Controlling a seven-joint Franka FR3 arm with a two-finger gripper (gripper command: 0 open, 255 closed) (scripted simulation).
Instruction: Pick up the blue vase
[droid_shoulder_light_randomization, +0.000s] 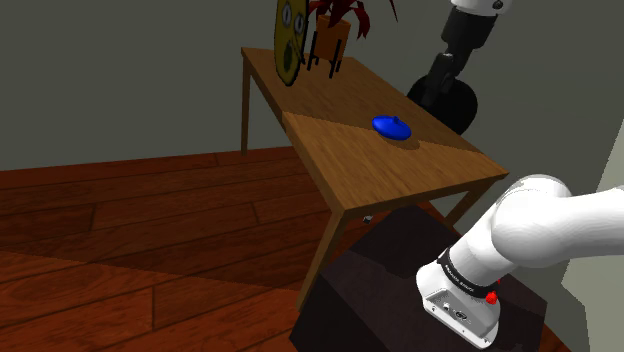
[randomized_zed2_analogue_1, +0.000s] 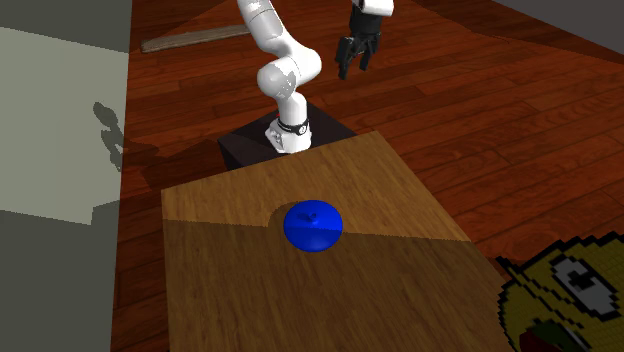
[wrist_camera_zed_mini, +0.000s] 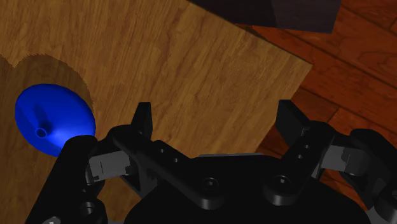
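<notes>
Surface (randomized_zed2_analogue_1: 220, 300): wooden; it carries the vase on the half nearer the stand, probably so the arm can reach it.
Stand (randomized_zed2_analogue_1: 240, 152): a dark box on the floor just beside the surface's end.
Blue vase (randomized_zed2_analogue_1: 313, 224): squat and wide, upright on the surface with a small neck at its centre. It stands well apart from other things, so every side is open.
Pincer (randomized_zed2_analogue_1: 358, 50): released, with nothing between the spread fingers. It hangs high, near the surface's edge. In the wrist view the vase lies outside one finger, so the grasp seems not yet begun.
Yellow face figure (randomized_zed2_analogue_1: 570, 295): at the far end, well apart from the vase and unlikely to obstruct.
</notes>
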